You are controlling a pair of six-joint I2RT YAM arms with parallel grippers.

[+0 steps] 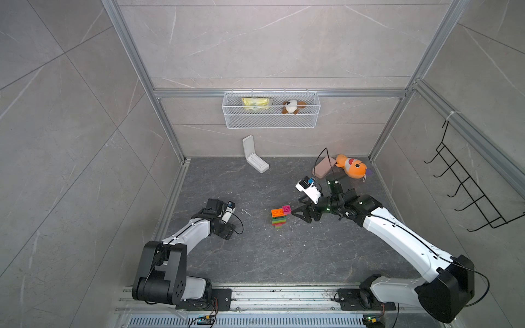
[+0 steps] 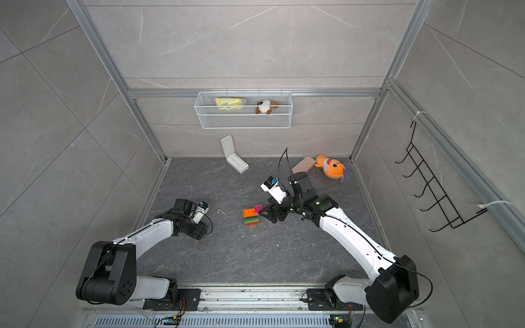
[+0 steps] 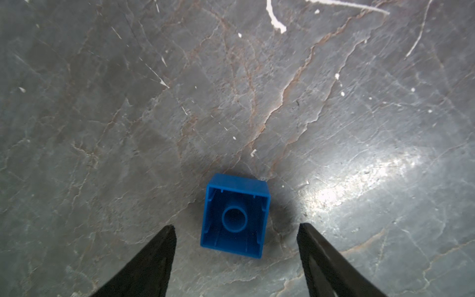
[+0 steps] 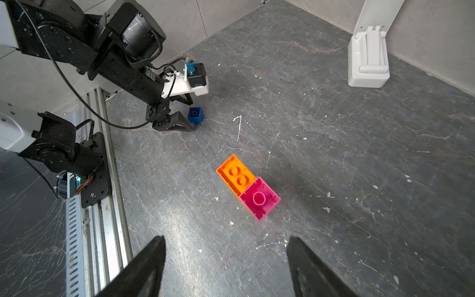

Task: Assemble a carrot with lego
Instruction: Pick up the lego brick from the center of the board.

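The left tool [image 3: 235, 227], spread, straddles the blue brick [image 3: 235, 216], hollow underside showing, toward the left edge of the worktop [image 1: 284, 255]; an off-centre squeeze may twist or pop it loose. The right tool [image 4: 226, 239], spread and empty, hangs just beside the carrot [image 1: 279, 218] at mid-worktop and might knock it.

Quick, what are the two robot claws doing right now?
Left gripper: open, holding nothing; the blue brick lies loose on the floor between its jaws.
Right gripper: open, empty.
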